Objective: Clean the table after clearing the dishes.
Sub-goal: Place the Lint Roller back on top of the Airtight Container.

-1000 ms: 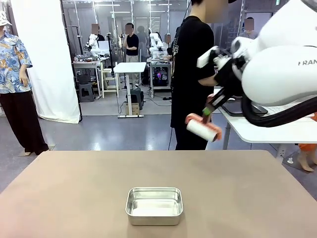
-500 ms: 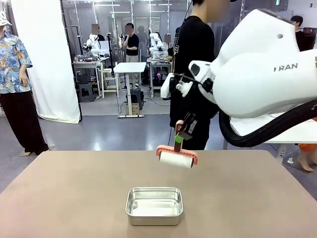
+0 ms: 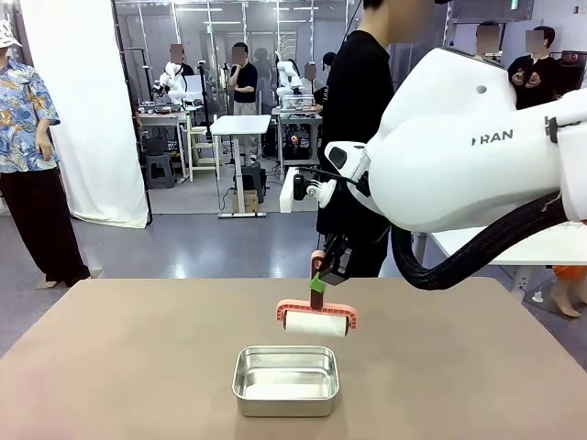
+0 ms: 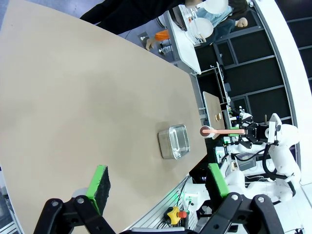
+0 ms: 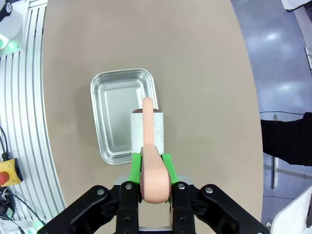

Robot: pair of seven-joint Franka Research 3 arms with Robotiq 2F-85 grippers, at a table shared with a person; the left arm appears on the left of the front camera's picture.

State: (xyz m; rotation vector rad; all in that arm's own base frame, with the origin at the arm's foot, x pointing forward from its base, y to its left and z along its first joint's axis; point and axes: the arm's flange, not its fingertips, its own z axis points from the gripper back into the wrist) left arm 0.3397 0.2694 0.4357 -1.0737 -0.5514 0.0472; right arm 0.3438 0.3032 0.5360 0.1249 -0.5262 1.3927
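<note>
The taupe table (image 3: 110, 357) spreads across the front view. My right gripper (image 3: 321, 273) is shut on the pink handle of a white roller (image 3: 316, 323), which hangs level well above the table, over the steel pan (image 3: 286, 379). In the right wrist view the green pads (image 5: 137, 164) clamp the pink handle (image 5: 155, 180), and the roller (image 5: 147, 127) overlaps the pan's (image 5: 117, 114) right edge. My left gripper (image 4: 158, 183) is open high above the table (image 4: 73, 97), nothing between its pads. White plates, the dishes (image 4: 201, 28), stand far off on a white side table.
A person in black (image 3: 358, 137) stands at the table's far edge, behind my right arm. The white side table (image 3: 514, 243) sits at the right. The left wrist view also shows the pan (image 4: 174, 141) and roller (image 4: 219, 131) near the table's edge.
My right arm has swung left and down with the roller, from beyond the far right edge to above the pan. The roller has turned level. The pan has not moved.
</note>
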